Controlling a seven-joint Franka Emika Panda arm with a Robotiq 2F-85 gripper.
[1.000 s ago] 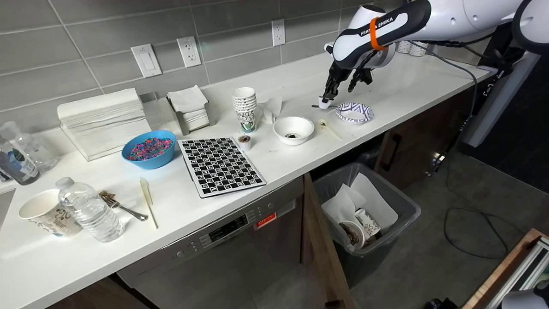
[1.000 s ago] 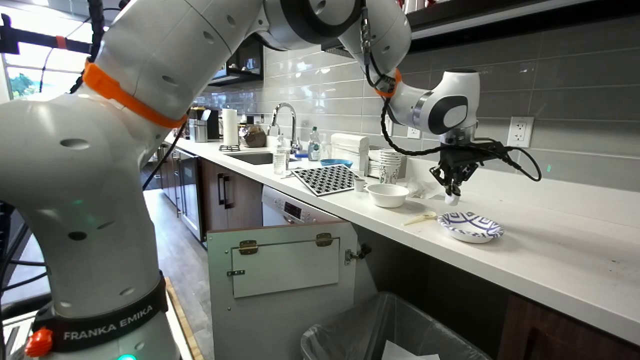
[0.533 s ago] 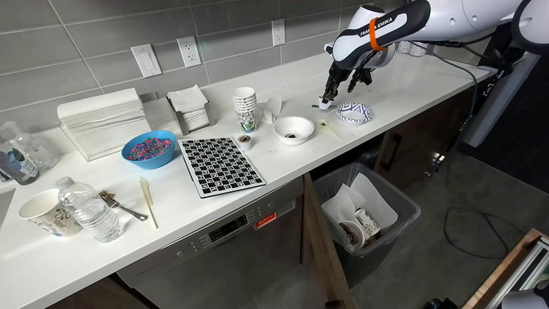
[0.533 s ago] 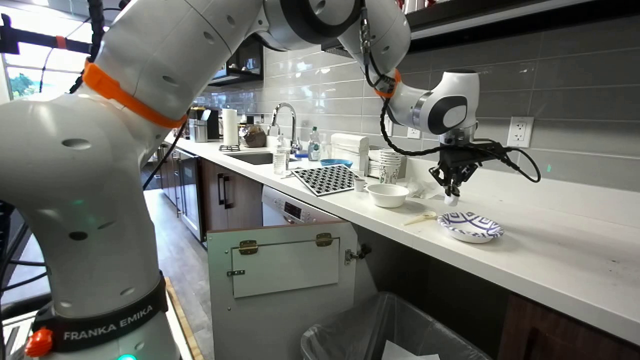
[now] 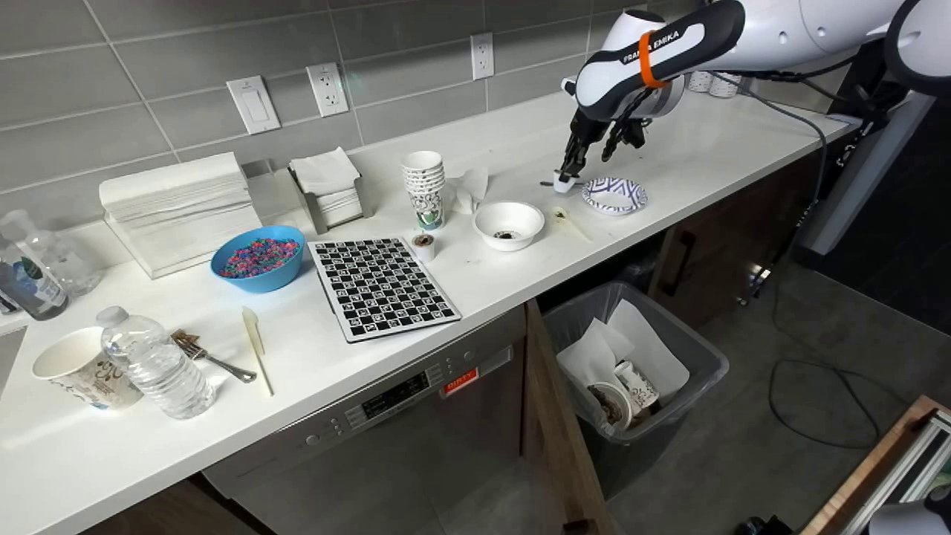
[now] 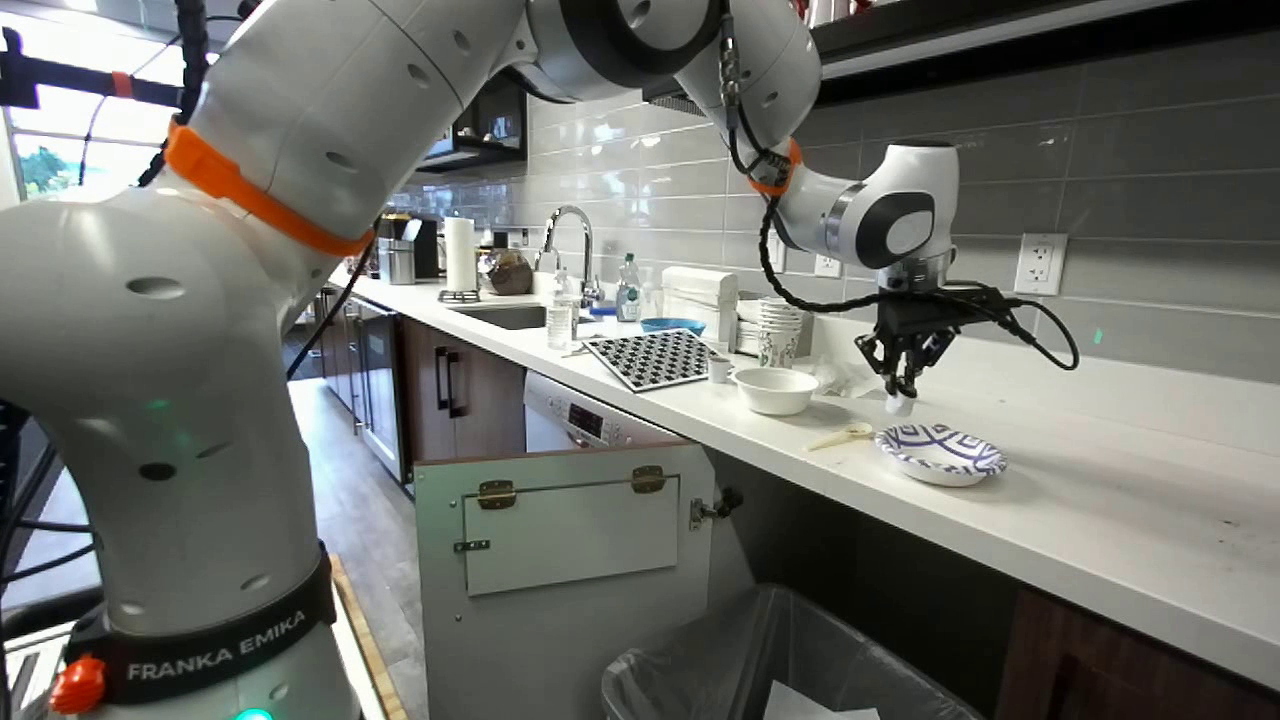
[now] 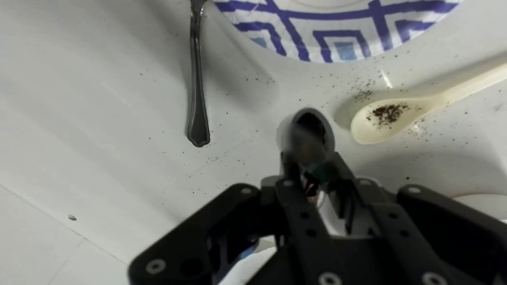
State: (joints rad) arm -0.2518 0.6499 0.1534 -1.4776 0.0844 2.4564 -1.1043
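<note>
A: Over the table (image 6: 1120,470), what is the claw (image 6: 901,387) doing?

B: Beside the patterned bowl (image 5: 615,195), near the dark-specked spoon (image 7: 429,103), it's pinching the small white cup (image 6: 900,406) by its upper end, probably because gripping high is giving the claw clearance above the table

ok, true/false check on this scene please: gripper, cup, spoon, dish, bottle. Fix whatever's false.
1. The gripper has a small white cup at its fingertips. True.
2. The spoon nearest the gripper carries dark grains. True.
3. The gripper is over the blue bowl. False: it is near the patterned dish.
4. That spoon lies in the patterned dish. False: it lies on the counter, outside the dish.
5. The water bottle stands upright. True.
</note>
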